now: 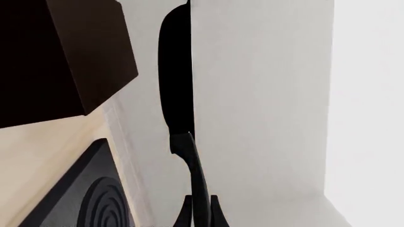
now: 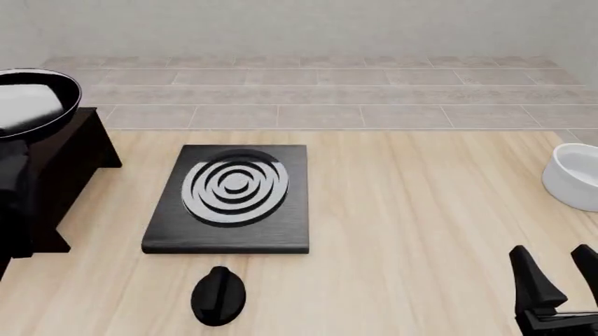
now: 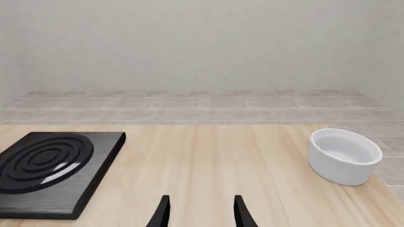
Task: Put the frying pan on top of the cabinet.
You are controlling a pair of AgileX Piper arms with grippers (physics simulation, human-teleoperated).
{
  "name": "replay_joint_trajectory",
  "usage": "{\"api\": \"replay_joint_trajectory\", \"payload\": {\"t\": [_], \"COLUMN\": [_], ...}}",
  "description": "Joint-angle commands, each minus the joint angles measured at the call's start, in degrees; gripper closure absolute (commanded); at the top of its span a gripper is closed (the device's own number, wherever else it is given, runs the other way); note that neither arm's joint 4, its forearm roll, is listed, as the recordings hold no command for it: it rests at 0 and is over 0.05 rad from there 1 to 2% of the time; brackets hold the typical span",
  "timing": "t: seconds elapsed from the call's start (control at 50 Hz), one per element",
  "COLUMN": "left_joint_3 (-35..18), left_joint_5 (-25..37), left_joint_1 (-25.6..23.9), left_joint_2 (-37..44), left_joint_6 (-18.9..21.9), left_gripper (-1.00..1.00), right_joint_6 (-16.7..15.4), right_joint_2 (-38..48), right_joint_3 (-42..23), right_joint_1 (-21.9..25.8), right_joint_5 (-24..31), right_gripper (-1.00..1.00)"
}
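Black frying pan (image 2: 28, 101) sits high at nine o'clock in the front view, over the cabinet (image 2: 56, 175). Left gripper (image 1: 200, 210) is clamped on its thin handle (image 1: 192, 161); right gripper (image 2: 559, 276) waits at five o'clock, jaws apart, holding nothing. Risk: that edge-on handle hold could twist, tipping the pan off the top onto the desk (image 2: 421, 231).

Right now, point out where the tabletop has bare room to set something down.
Widest bare patch: between the ringed slab and the white bowl. A smaller strip lies beside the black knob. Crowded on the left: cabinet, frying pan.
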Motion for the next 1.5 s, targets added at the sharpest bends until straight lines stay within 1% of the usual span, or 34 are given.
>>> {"api": "replay_joint_trajectory", "payload": {"t": [0.02, 0.12, 0.28, 0.76, 1.24, 1.5], "left_joint_3": [0.0, -0.1, 0.0, 0.6, 0.1, -0.1], "left_joint_5": [-3.8, -3.2, -3.8, -7.5, -9.6, -12.1], "left_joint_1": [0.1, 0.7, 1.2, 2.0, 3.7, 4.8], "left_joint_2": [2.4, 1.4, 2.2, 6.6, 9.8, 13.4], "left_joint_6": [-0.6, -0.6, -0.7, -1.5, -1.5, -2.1], "left_gripper": [1.0, 1.0, 1.0, 1.0, 1.0, 1.0], "right_joint_6": [-0.1, -0.1, 0.0, -0.1, -0.3, -0.4], "right_joint_2": [0.0, -0.2, 0.1, 0.9, 1.3, 1.9], "right_joint_3": [0.0, 0.0, 0.0, 0.0, 0.0, 0.0], "right_joint_1": [0.0, 0.1, 0.1, 0.0, 0.1, 0.1], "right_joint_5": [0.1, 0.3, 0.1, -0.7, -0.9, -1.4], "right_gripper": [-1.0, -1.0, -1.0, -1.0, -1.0, -1.0]}}
